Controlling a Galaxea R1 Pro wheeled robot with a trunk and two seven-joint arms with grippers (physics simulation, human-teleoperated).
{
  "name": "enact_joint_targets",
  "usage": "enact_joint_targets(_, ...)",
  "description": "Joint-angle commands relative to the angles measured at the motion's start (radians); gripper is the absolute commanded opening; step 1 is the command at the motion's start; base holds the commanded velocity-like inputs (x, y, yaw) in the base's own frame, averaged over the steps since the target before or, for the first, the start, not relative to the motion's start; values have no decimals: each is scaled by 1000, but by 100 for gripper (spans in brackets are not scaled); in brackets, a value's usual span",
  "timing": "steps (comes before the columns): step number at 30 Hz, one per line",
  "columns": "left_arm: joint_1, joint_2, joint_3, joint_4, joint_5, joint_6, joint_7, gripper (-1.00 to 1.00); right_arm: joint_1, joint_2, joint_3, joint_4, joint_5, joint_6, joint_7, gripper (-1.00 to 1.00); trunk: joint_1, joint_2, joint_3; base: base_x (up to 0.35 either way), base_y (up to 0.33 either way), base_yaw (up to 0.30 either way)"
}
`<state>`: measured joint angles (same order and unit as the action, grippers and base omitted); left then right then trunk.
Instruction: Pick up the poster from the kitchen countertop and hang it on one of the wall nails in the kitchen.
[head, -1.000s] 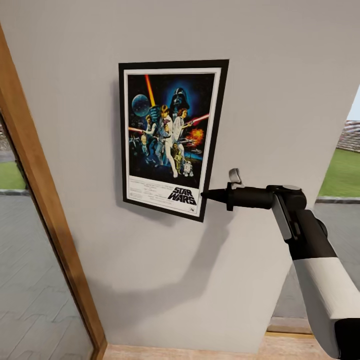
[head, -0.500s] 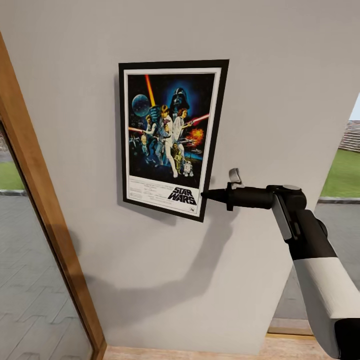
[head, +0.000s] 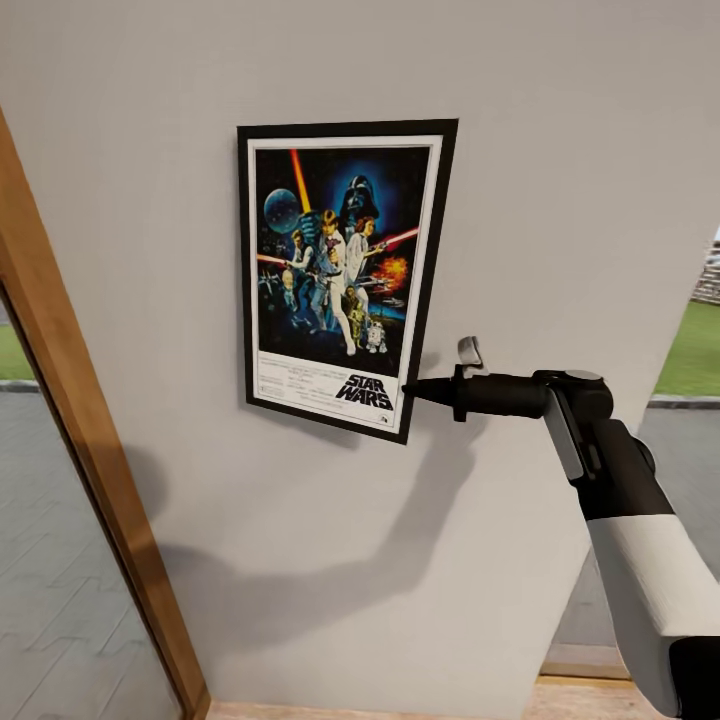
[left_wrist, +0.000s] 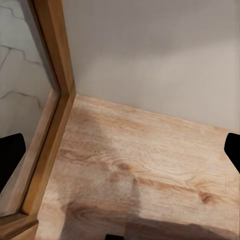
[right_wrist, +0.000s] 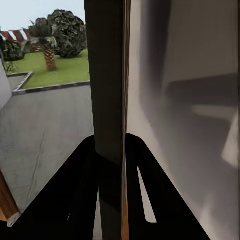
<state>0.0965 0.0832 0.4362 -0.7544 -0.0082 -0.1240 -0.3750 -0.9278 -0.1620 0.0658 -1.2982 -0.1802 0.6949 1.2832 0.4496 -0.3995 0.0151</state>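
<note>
View almost unchanged, poster (head: 340, 275) against grey wall (head: 560, 150), wood floor (left_wrist: 145, 170)

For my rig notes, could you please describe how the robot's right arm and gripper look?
The right arm has a white forearm shell and a black wrist section with a grey strip. The right gripper is black and tapers to a point, with a small grey metallic tab on top.
</note>
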Motion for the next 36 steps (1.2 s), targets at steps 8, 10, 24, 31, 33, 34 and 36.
enact_joint_targets(8,0,0,3,0,-1,-2,-5,100,0,-2,2,0,-9,11,0,-100,0,-1,0,14,0,0)
enact_joint_targets(10,0,0,3,0,-1,-2,-5,100,0,-2,2,0,-9,11,0,-100,0,-1,0,2,0,0)
enact_joint_targets(24,0,0,3,0,-1,-2,-5,100,0,-2,2,0,-9,11,1,-100,0,-1,0,56,0,0)
enact_joint_targets(31,0,0,3,0,-1,-2,-5,100,0,-2,2,0,-9,11,0,-100,0,-1,0,6,0,0)
enact_joint_targets(33,0,0,3,0,-1,-2,-5,100,0,-2,2,0,-9,11,0,-100,0,-1,0,1,0,0)
enact_joint_targets(34,0,0,3,0,-1,-2,-5,100,0,-2,2,0,-9,11,0,-100,0,-1,0,0,0,0)
enact_joint_targets(36,0,0,3,0,-1,-2,-5,100,0,-2,2,0,-9,11,1,-100,0,-1,0,0,0,0)
